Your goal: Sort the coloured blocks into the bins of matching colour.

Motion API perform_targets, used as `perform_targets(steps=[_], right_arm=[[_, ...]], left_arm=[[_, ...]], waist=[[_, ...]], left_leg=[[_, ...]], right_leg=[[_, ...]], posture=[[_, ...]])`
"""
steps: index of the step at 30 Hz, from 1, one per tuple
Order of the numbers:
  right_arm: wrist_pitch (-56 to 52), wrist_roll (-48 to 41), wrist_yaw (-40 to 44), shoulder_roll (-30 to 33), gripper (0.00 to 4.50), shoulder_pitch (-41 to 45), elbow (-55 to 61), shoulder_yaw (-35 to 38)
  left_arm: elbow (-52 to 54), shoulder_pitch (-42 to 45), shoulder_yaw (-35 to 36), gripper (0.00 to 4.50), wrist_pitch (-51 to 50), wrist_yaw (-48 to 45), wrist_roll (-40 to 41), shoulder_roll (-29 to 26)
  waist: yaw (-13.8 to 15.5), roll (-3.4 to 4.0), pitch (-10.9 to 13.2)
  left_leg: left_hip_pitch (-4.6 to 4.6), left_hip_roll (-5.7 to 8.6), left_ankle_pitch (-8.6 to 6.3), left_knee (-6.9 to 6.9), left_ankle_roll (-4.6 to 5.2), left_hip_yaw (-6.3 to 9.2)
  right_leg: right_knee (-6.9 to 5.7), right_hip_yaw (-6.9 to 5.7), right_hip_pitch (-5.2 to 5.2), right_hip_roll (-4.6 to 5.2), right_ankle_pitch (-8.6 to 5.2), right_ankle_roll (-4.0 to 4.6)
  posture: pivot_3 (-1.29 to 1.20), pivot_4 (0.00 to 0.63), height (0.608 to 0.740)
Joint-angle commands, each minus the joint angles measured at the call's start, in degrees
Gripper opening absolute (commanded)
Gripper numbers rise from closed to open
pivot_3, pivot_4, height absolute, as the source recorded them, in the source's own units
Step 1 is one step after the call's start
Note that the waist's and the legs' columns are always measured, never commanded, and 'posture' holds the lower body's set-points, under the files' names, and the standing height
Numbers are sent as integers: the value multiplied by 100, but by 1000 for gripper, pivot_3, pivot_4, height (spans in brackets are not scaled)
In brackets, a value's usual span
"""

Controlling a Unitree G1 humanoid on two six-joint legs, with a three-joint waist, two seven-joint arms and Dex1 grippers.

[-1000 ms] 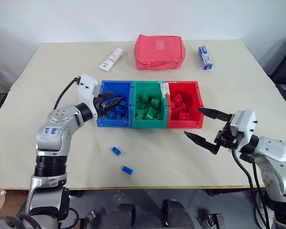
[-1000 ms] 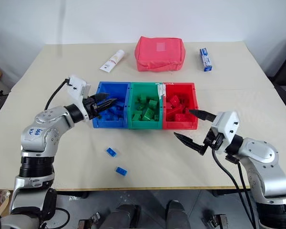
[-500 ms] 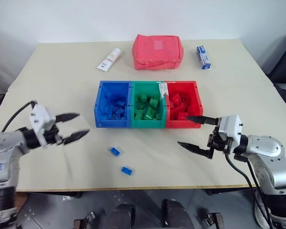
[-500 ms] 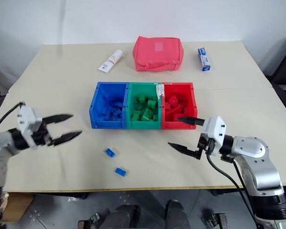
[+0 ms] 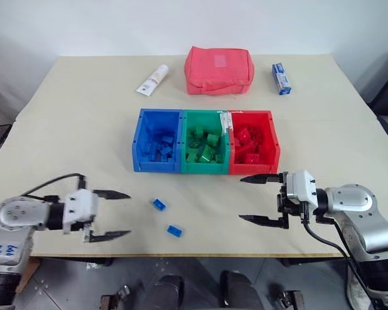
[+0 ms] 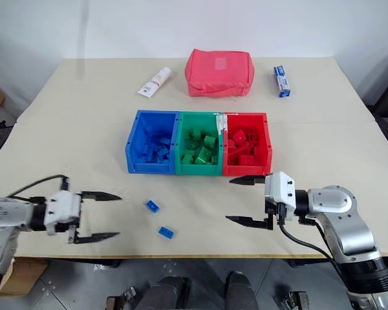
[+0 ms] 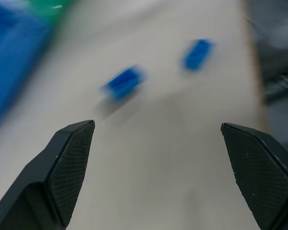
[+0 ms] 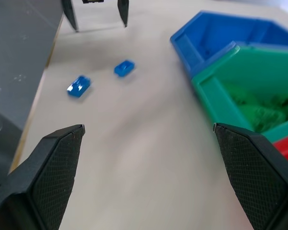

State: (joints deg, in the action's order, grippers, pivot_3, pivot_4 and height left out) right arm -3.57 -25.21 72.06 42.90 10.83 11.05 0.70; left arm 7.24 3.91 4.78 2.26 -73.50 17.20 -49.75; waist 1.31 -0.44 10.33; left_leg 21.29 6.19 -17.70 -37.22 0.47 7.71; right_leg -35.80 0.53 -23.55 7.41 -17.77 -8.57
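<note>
On the near desk, two blue blocks lie between both pincers. Left pincer and right pincer stand apart, empty.

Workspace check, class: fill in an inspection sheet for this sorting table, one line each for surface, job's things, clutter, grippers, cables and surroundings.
Surface: beige table, flat.
Job's things: two loose blue blocks, one nearer the bins, one near the front edge; blue bin, green bin and red bin joined in a row, each holding bricks of its colour.
Clutter: red pouch, white tube, small blue box behind the bins.
Grippers: left gripper and right gripper open, empty, above the table.
Cables: black cable at the left wrist.
Surroundings: white wall.
</note>
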Motion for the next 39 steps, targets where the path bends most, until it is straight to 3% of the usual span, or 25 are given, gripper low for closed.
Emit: perform_targets(steps=[1, 6, 11, 14, 25, 30, 34, 39], right_arm=[[174, -47, 279, 238, 4500, -294, 288, 85], [440, 79, 489, 470, 4500, -659, 302, 89], [431, 39, 416, 595, 4500, -983, 386, 311], [401, 50, 282, 581, 4500, -1096, 470, 390], [389, 51, 39, 581, 4500, -1144, 545, 408], [249, -91, -196, 491, 4500, -1043, 585, 509], [8, -325, -908, 75, 4500, -817, 689, 742], [44, -191, -1718, -536, 4500, -509, 589, 871]], left_arm=[[998, 449, -739, 4477, -762, 511, -238, 315], [1289, 862, -1488, 4477, -1264, 749, -743, 436], [1224, 1102, -2051, 4477, -1542, 647, -1351, 172], [1116, 1225, -2166, 3863, -1621, 728, -1389, 306], [716, 1602, -2193, 476, -1582, 558, -1220, 498], [492, 1863, -1616, 451, -1927, 839, -657, 821], [492, 2287, -568, 451, -3265, 1746, 279, 1447], [27, 2950, 115, 451, -3500, 3221, 185, 2119]], waist=[[19, 0, 0], [-32, 0, 0], [-37, 0, 0], [14, 0, 0], [15, 0, 0], [16, 0, 0], [18, -2, 1], [13, -2, 1]], left_leg=[[0, 2, 0, -3, 0, 2], [-4, -1, 0, -2, 0, -13], [-9, -8, 0, 0, -3, -21], [-7, -4, -2, -5, 0, -20], [-6, -3, -2, -7, 0, -19], [-6, -4, -2, -9, 0, -18], [0, -2, -2, -17, 0, -13], [-2, -3, 0, -20, -4, -8]], right_leg=[[-3, -2, 1, -5, 0, 0], [-7, 8, -3, -18, 1, -1], [-6, 15, -3, -26, 1, -1], [-4, 15, -1, -22, 1, -2], [-5, 13, 0, -21, 1, -2], [-6, 12, 0, -22, 1, -2], [-9, 9, -1, -21, 2, -4], [-15, 6, -3, -23, 2, -4]], posture=[[0, 150, 740], [0, 150, 740], [0, 150, 740], [0, 150, 740], [0, 150, 740], [0, 150, 740], [0, 150, 740], [0, 150, 740]])
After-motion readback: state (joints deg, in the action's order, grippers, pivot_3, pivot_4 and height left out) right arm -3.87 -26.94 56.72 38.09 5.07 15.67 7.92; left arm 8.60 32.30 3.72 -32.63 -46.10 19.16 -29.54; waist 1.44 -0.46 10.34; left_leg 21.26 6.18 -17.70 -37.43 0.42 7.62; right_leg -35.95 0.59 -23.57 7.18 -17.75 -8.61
